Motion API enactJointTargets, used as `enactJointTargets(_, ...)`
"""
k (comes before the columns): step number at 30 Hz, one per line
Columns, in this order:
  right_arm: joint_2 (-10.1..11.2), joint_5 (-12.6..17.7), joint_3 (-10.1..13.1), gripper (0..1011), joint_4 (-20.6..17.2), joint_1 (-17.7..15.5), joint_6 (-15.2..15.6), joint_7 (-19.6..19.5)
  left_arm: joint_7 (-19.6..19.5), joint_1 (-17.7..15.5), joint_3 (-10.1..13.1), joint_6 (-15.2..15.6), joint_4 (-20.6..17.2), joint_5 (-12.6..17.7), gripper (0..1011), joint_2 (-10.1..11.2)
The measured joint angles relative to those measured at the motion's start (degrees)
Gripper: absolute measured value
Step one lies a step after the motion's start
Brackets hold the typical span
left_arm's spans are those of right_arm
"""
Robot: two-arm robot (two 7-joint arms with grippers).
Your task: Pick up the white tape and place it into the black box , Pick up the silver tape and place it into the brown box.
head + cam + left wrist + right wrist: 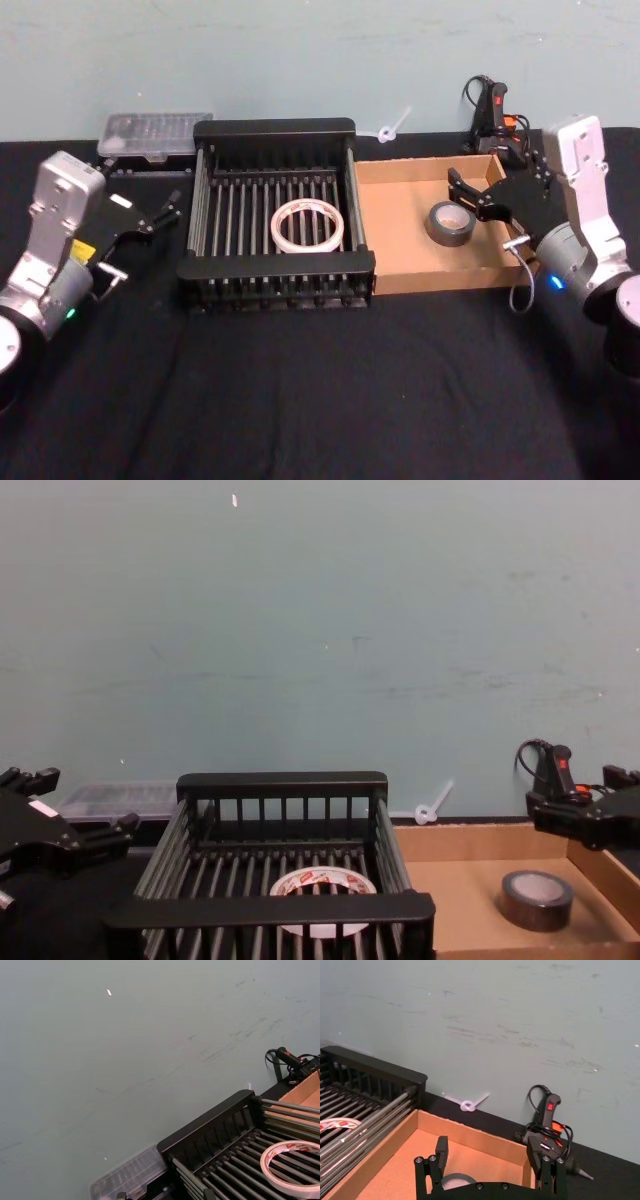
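Note:
The white tape (308, 225) lies flat on the slatted floor of the black box (274, 128), its red-printed ring visible in the left wrist view (295, 1167) and chest view (322, 885). On the floor of the brown box (400, 170) lies the silver tape (450, 222), also seen from the chest (536, 900). My right gripper (468, 196) hovers open just right of and above the silver tape, its fingers (441, 1147) spread with nothing between them. To the left of the black box, my left gripper (160, 213) is held open and apart from it.
A clear plastic case (155, 135) sits behind the black box's left corner. A black glue gun (492, 115) and a white zip tie (390, 128) lie behind the brown box near the wall. Black tablecloth stretches in front of both boxes.

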Motion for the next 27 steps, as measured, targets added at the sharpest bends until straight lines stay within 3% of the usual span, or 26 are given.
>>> enactJointTargets(12,-2.0,-1.7,1.9,1002,0.7,-1.1,-0.7,-1.6,0.0,0.0,0.0,0.0,0.0,0.0,1001,0.0)
enactJointTargets(27,-2.0,-1.8,1.9,1002,0.7,-1.1,-0.6,-1.6,0.0,0.0,0.0,0.0,0.0,0.0,1001,0.0)
